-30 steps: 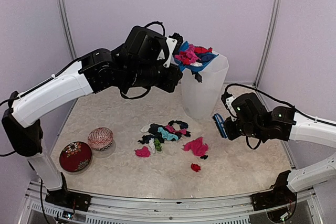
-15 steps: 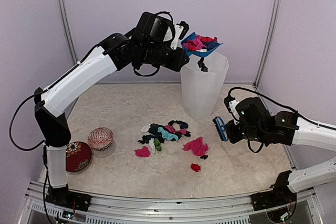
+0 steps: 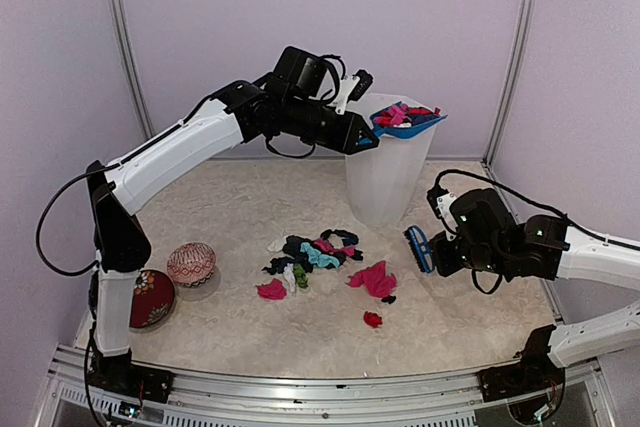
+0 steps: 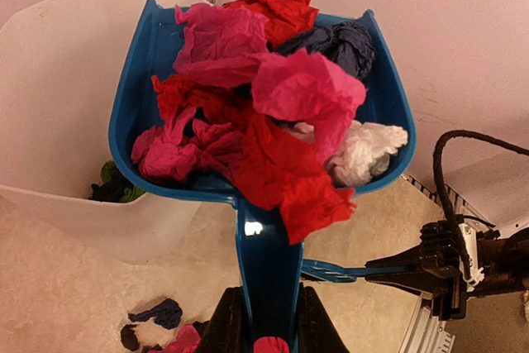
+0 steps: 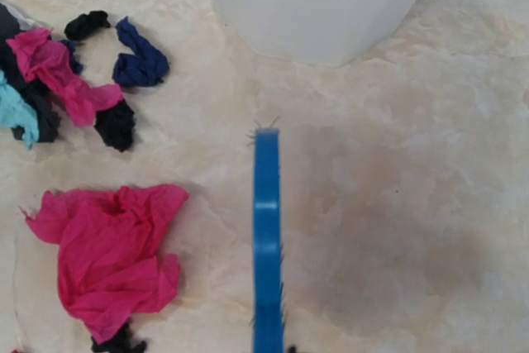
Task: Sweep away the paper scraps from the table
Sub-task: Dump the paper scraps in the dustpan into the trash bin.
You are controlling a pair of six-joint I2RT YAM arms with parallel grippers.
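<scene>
My left gripper [image 3: 363, 137] [image 4: 269, 321] is shut on the handle of a blue dustpan [image 3: 412, 120] [image 4: 132, 121]. The pan is heaped with pink, red, dark and white paper scraps [image 4: 264, 121] and hangs over the rim of the white bin [image 3: 385, 182] [image 4: 66, 80]. More paper scraps [image 3: 315, 252] lie in a cluster on the table [image 3: 230, 212], with a big pink one [image 3: 372, 279] [image 5: 107, 254] and a small red one [image 3: 372, 319] nearer me. My right gripper [image 3: 438, 247] is shut on a blue brush [image 3: 418, 245] [image 5: 266, 229] held low, right of the scraps.
Two round decorated boxes stand at the table's left, a dark red one [image 3: 143, 297] and a pink one [image 3: 191, 264]. The bin [image 5: 322, 6] stands just beyond the brush tip. A metal rail [image 3: 320, 387] runs along the near edge.
My left arm has stretched out and carried the loaded dustpan rightward, from the bin's left rim to over its opening. The right arm and brush have hardly moved.
</scene>
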